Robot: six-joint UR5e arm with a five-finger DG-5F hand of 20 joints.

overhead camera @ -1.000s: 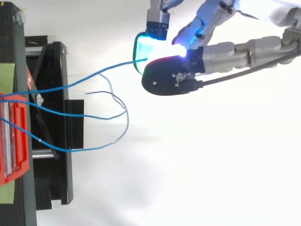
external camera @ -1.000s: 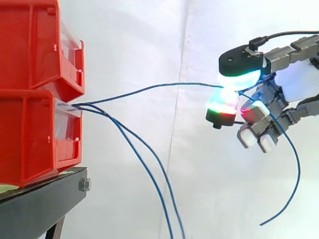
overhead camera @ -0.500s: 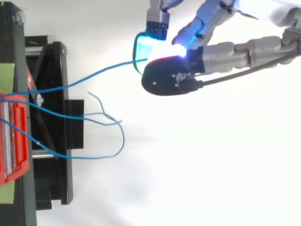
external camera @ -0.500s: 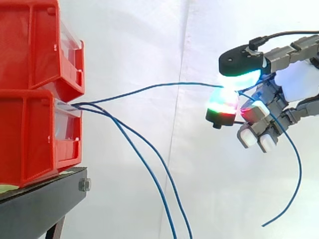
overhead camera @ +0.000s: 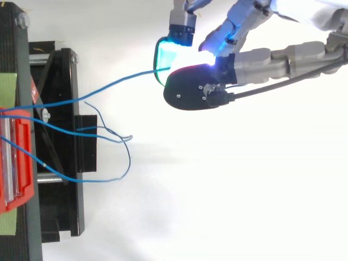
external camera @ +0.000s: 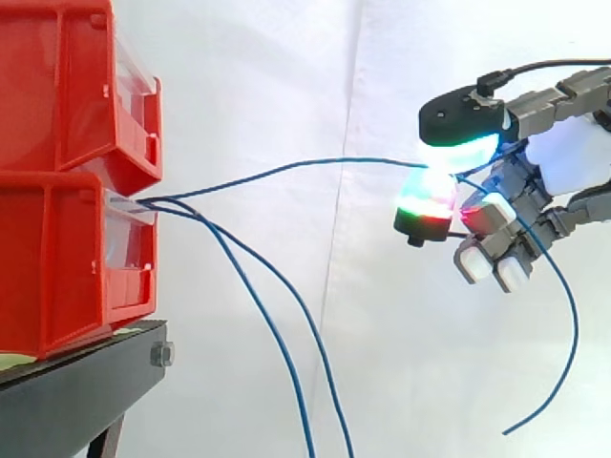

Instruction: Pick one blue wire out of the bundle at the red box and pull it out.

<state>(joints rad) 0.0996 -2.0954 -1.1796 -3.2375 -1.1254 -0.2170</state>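
the robot hand [external camera: 496, 218] pinches one blue wire [external camera: 286, 170] between glowing pads [external camera: 428, 198]. the wire stretches from there to the red box [external camera: 67, 258].

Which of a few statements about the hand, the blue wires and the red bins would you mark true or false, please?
1. The hand pinches one blue wire between its glowing fingertips. True.
2. That wire has come free of the bins. False: its far end runs into the front of the lower red bin.
3. Two other blue wires droop from the same bin front, away from the hand. True.
4. The bins stand on a white table. False: they rest on a black stand.
5. The held wire's free end dangles below the hand in the side view. True.
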